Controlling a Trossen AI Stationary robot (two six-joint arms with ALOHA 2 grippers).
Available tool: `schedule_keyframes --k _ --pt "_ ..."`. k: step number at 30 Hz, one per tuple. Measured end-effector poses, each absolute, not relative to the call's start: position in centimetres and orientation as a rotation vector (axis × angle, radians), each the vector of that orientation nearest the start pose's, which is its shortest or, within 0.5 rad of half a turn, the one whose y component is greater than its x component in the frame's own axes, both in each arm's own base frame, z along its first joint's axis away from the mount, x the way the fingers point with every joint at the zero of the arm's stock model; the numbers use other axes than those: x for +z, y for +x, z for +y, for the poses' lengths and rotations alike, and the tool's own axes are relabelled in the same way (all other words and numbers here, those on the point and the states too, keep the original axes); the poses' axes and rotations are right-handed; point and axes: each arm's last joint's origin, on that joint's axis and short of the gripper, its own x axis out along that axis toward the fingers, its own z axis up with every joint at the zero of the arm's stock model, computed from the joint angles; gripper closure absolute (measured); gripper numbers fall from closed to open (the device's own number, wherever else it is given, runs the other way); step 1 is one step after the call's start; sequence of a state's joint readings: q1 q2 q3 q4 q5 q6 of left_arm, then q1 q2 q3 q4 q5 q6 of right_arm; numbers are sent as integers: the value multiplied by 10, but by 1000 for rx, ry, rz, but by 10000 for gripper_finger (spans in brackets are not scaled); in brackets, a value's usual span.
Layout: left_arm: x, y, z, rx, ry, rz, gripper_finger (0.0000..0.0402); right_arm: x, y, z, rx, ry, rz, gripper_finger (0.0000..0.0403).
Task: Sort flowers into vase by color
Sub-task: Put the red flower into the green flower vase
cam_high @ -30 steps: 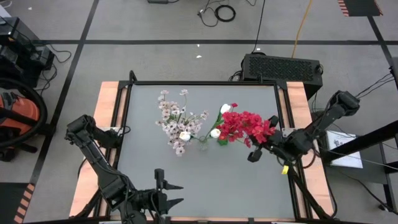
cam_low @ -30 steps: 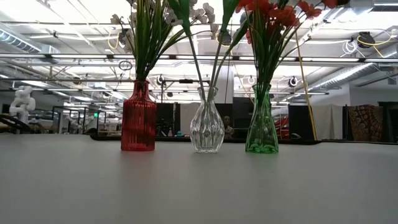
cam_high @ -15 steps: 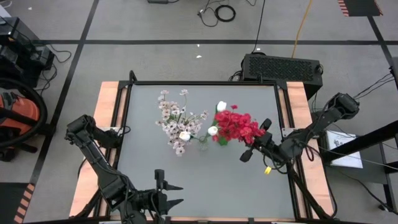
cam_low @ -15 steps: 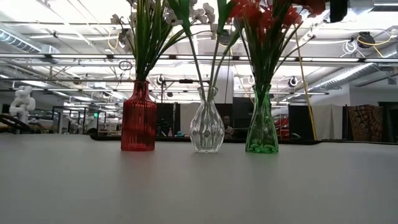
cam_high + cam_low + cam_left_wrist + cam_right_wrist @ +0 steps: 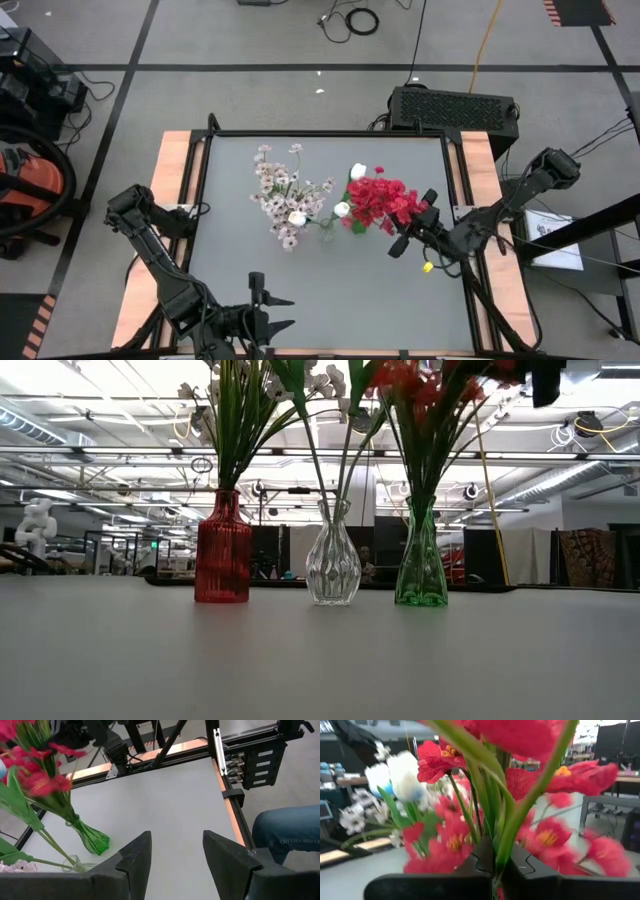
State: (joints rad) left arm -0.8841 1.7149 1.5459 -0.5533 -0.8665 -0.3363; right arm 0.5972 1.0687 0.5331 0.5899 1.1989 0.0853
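Three vases stand in a row mid-table: a red vase (image 5: 222, 550) with pinkish-white flowers (image 5: 283, 195), a clear vase (image 5: 333, 565) with white buds (image 5: 358, 172), and a green vase (image 5: 420, 560) with red flowers (image 5: 385, 203). My right gripper (image 5: 398, 245) is level at the red cluster's right side, shut on a stem. My left gripper (image 5: 290, 311) waits open near the table's front edge, holding nothing. My right gripper pinches a thin green stem (image 5: 496, 862) of a red flower between its two fingers. The fingers come in level from the table's right side and lie across the stem. The stem rises above them to a red bloom (image 5: 520, 735). The fingers hide the stem below them.
A person's knee in blue jeans (image 5: 290, 830) shows past the table's front rail. A black box (image 5: 455, 108) sits on the floor behind the far right corner. The grey tabletop (image 5: 330, 290) is bare in front of the vases.
My right gripper has sunk a little and drawn toward the table's left, rolling slightly while staying shut on the stem. The red flowers, which spread out to the right, have swung left and stand more upright over the green vase.
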Motion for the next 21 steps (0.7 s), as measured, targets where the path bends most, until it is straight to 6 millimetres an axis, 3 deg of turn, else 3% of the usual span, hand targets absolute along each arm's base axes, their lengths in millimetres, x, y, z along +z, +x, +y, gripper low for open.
schedule_keyframes --k 11,21 --pt "326 255 -276 60 223 453 217 257 193 93 -621 150 -25 388" --pt "326 255 -276 60 220 452 217 242 210 84 -562 203 21 359"
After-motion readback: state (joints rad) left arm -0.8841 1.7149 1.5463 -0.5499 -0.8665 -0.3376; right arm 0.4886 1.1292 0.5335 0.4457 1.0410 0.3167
